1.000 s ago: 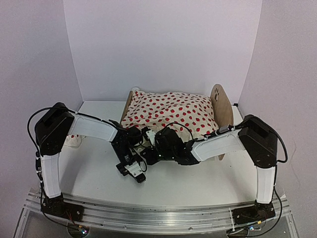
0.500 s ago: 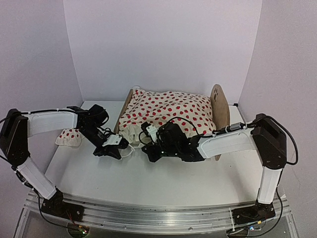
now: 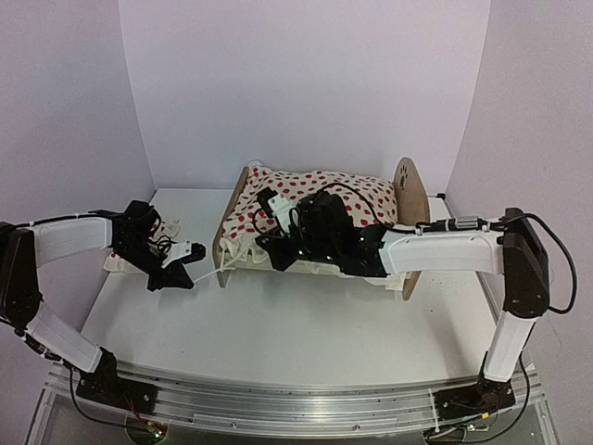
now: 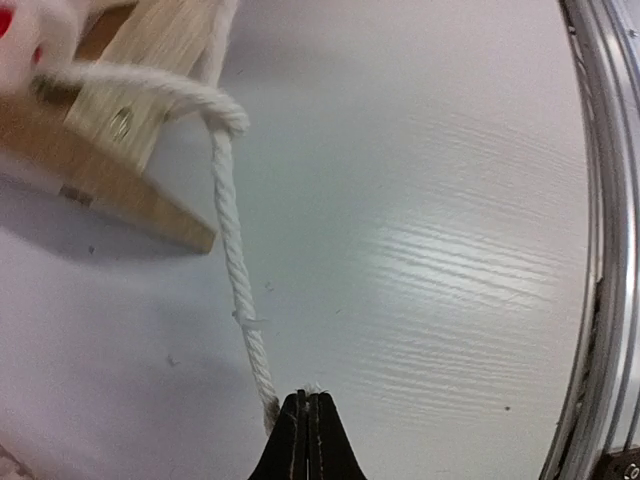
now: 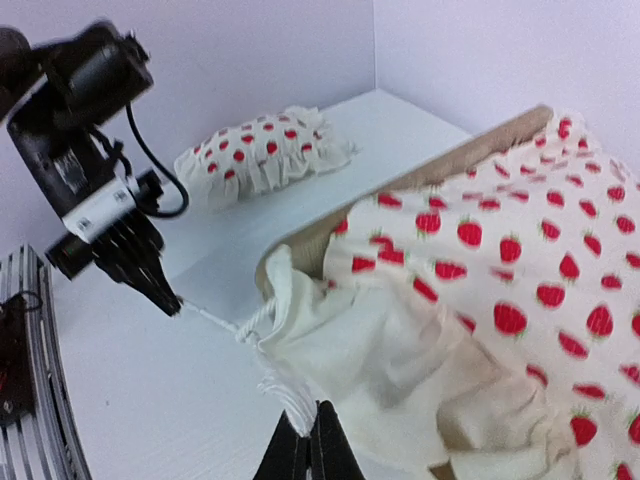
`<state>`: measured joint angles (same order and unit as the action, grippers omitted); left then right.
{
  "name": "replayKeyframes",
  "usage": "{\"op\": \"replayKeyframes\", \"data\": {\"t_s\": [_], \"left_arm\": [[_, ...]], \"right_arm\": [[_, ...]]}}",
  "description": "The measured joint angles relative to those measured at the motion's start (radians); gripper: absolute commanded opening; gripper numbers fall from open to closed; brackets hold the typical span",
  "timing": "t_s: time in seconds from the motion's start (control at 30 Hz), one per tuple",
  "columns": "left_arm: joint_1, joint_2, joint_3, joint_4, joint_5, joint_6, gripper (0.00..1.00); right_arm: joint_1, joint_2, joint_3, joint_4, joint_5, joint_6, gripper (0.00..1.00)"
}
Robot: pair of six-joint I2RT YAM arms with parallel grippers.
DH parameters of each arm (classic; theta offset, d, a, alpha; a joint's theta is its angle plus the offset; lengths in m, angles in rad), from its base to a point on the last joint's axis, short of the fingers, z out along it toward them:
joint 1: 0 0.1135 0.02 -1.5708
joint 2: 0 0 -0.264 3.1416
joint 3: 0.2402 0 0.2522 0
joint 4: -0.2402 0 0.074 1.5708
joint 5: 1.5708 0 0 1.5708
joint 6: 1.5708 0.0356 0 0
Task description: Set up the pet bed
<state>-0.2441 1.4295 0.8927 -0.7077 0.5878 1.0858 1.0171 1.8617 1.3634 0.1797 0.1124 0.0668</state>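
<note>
Cord (image 4: 232, 250) pinched by left gripper (image 4: 308, 405) off pet bed (image 4: 110, 170) corner; right gripper (image 5: 310, 425) closed beside blanket (image 5: 480, 280) hem.

Behind the black left claw (image 4: 308, 402) and right claw (image 5: 311, 414) run white arm shells (image 3: 79, 232), black joints (image 3: 523, 264) and looping cables (image 5: 140, 143).

Bright, even light; soft shadows; blurred wrist-view edges.
</note>
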Motion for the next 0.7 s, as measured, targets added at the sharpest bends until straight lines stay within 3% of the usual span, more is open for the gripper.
{"op": "replayKeyframes", "data": {"t_s": [0.23,0.7], "left_arm": [[0.149,0.057,-0.055,0.097,-0.07,-0.005,0.0],[0.117,0.063,-0.088,0.111,-0.009,0.044,0.0]], "right_arm": [[-0.018,0.057,0.114,-0.001,-0.008,-0.064,0.0],[-0.157,0.072,0.137,-0.043,0.088,-0.112,0.0]]}}
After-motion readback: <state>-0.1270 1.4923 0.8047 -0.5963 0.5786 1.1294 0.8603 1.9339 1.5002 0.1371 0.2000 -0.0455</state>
